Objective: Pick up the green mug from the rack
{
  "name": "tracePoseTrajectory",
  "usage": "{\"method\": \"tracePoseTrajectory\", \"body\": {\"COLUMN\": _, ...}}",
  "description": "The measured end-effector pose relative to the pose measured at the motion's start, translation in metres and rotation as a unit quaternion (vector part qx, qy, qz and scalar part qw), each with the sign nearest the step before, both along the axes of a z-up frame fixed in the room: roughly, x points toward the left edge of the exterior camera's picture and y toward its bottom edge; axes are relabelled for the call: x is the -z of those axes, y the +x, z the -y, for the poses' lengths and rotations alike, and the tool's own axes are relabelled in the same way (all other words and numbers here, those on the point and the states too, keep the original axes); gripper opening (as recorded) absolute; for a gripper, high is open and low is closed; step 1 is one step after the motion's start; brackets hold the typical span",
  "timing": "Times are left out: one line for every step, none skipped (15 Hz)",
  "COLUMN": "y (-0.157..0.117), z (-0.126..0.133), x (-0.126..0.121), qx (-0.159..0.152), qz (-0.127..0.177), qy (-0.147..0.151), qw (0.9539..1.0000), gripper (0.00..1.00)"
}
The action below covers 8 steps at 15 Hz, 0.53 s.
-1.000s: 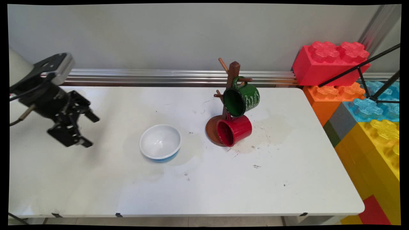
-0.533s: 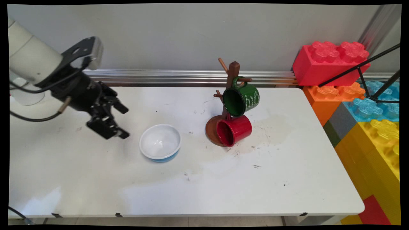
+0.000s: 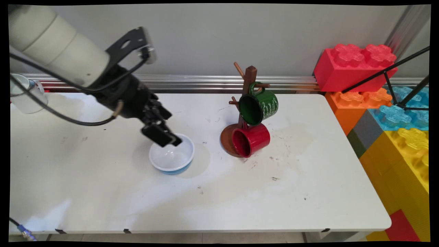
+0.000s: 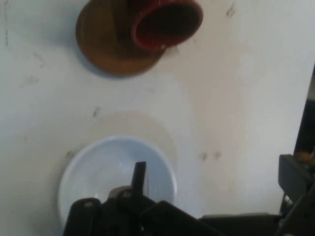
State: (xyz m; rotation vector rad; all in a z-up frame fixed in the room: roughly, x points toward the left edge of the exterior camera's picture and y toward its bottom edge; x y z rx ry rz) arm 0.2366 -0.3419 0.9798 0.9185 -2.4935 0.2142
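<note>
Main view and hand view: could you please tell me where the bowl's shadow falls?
Main view: the bowl casts a soft shadow rightward onto the table. Hand view: a faint round shadow lies beyond it, toward the wooden base.

The scene is brightly and evenly lit, with soft diffuse light from above. In the main view the bowl [image 3: 171,156] throws a pale round shadow to its right on the table [image 3: 240,192], and the gripper [image 3: 164,132] leaves a faint grey shade to the left of the bowl. Broad, mild sheen lies on the tabletop toward the near edge — no hard glare. The metal rail [image 3: 205,82] along the wall carries bright streaks. Straight lines bow slightly toward the frame's edges. The hand view is softer and hazier: the red mug [image 4: 167,22] and wooden base [image 4: 110,42] look blurred, and the table washes out to a warm white on the right.
</note>
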Motion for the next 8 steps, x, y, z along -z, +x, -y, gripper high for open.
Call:
{"method": "tracePoseTrajectory", "body": {"y": -0.012, "z": 0.001, "x": -0.003, "qx": -0.008, "qz": -0.005, "qy": -0.002, "qw": 1.0000, "gripper": 1.00}}
{"method": "tracePoseTrajectory", "body": {"y": -0.022, "z": 0.002, "x": -0.005, "qx": -0.016, "qz": -0.010, "qy": -0.005, "qw": 0.9998, "gripper": 1.00}}
{"method": "tracePoseTrajectory", "body": {"y": -0.031, "z": 0.002, "x": -0.007, "qx": -0.022, "qz": -0.015, "qy": -0.008, "qw": 0.9996, "gripper": 1.00}}
{"method": "tracePoseTrajectory", "body": {"y": -0.050, "z": 0.004, "x": -0.010, "qx": -0.036, "qz": -0.026, "qy": -0.014, "qw": 0.9989, "gripper": 1.00}}
{"method": "tracePoseTrajectory", "body": {"y": -0.057, "z": 0.004, "x": -0.012, "qx": -0.043, "qz": -0.030, "qy": -0.016, "qw": 0.9985, "gripper": 1.00}}
{"method": "tracePoseTrajectory", "body": {"y": -0.065, "z": 0.004, "x": -0.013, "qx": -0.051, "qz": -0.035, "qy": -0.018, "qw": 0.9979, "gripper": 1.00}}
{"method": "tracePoseTrajectory", "body": {"y": -0.071, "z": 0.004, "x": -0.013, "qx": -0.058, "qz": -0.040, "qy": -0.019, "qw": 0.9973, "gripper": 1.00}}
{"method": "tracePoseTrajectory", "body": {"y": -0.076, "z": 0.005, "x": -0.013, "qx": -0.063, "qz": -0.044, "qy": -0.021, "qw": 0.9968, "gripper": 1.00}}
